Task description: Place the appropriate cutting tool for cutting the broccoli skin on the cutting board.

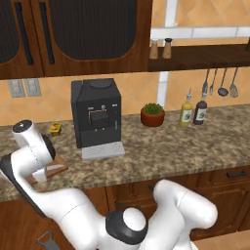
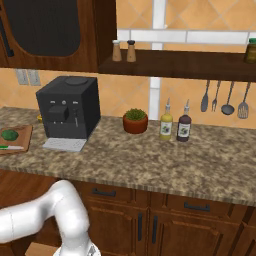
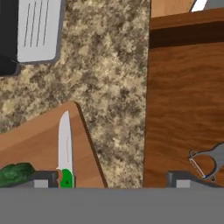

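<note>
The cutting board (image 3: 30,140) is a reddish-brown wooden slab on the speckled counter, also seen at the counter's left end as the cutting board (image 2: 20,141). The cutting tool (image 3: 65,144), a green-handled knife with a short silver blade, lies flat on the board. The broccoli (image 3: 15,173) rests on the board beside it, and shows as a dark green lump, the broccoli (image 2: 9,134), with the knife (image 2: 4,147) in front of it. My gripper (image 3: 111,180) hovers above the board's edge, open wide, holding nothing. The knife handle sits just inside one fingertip (image 3: 43,179).
A grey Y-shaped peeler (image 3: 204,162) lies below the counter by the cabinet front, also seen as the peeler (image 1: 46,239). A black coffee machine (image 1: 96,114) stands beside the board. Further right are a potted plant (image 1: 153,114) and two bottles (image 1: 186,112).
</note>
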